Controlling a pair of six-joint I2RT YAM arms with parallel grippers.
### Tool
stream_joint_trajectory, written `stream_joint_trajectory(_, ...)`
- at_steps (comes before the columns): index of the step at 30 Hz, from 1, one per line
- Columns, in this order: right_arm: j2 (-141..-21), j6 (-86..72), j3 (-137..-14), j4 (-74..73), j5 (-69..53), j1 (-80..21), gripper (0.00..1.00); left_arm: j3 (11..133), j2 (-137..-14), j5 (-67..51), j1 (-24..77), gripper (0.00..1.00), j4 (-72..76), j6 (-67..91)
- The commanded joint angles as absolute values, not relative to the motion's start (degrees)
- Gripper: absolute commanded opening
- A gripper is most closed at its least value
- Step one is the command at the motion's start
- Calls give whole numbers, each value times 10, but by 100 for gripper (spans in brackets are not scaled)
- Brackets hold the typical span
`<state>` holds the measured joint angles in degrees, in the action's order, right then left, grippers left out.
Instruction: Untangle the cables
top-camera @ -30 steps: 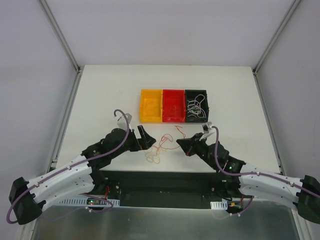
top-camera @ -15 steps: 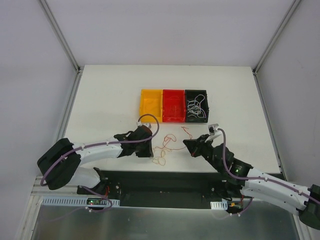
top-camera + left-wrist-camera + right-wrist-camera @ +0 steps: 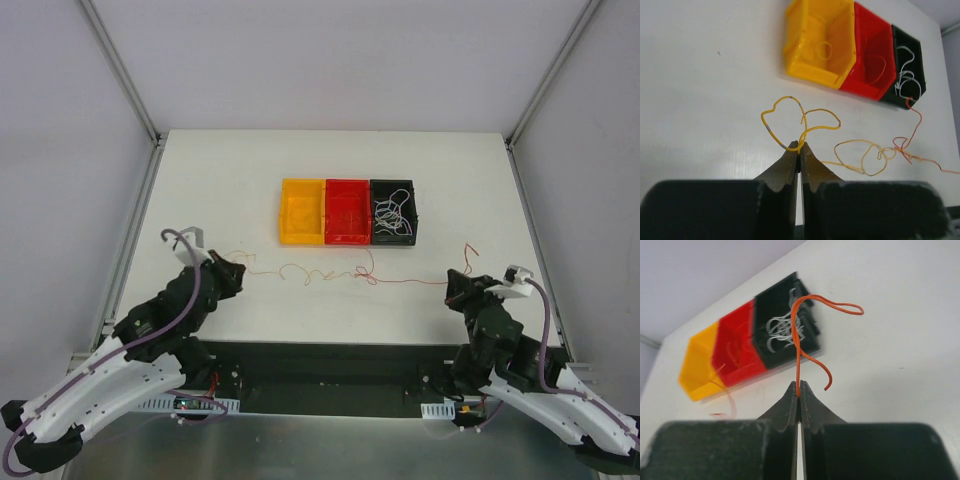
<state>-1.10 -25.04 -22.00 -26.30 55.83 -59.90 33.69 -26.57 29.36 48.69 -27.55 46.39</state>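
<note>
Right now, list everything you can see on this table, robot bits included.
table: one, white, under everything
yellow bin: one, yellow, far centre, left end of a row of three
red bin: one, red, middle of the row
black bin: one, black, right end of the row
white cables: several, white, inside the black bin
yellow cable: one, yellow, curly, stretched from near left to the middle
red cable: one, red-orange, stretched from the middle to near right
left hand: one, black, shut on the yellow cable
right hand: one, black, shut on the red cable
</note>
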Motion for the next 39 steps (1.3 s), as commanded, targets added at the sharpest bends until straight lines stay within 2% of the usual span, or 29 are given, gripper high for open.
stream_joint_trajectory(1, 85, -301, -238, -417, 682, -599, 0, 388, -196, 433, 483, 0, -383, 439)
stream_joint_trajectory(8, 95, -359, -331, -553, 764, -600, 0, 493, -124, 528, 485, 0, -460, 398)
stream_joint_trajectory(24, 101, -400, -340, -586, 787, -606, 0, 624, -44, 655, 495, 0, -544, 311)
stream_joint_trajectory(29, 97, -405, -336, -586, 791, -606, 0, 610, -21, 637, 517, 0, -563, 352)
stream_joint_trajectory(32, 87, -412, -327, -578, 786, -612, 0, 575, -39, 607, 549, 0, -567, 394)
stream_joint_trajectory(34, 68, -362, -313, -529, 758, -619, 1, 542, -75, 581, 575, 0, -564, 430)
stream_joint_trajectory(37, 0, -249, -280, -397, 681, -620, 0, 496, -169, 514, 591, 0, -521, 438)
stream_joint_trajectory(39, -87, -236, -277, -360, 643, -620, 0, 478, -254, 463, 591, 0, -485, 419)
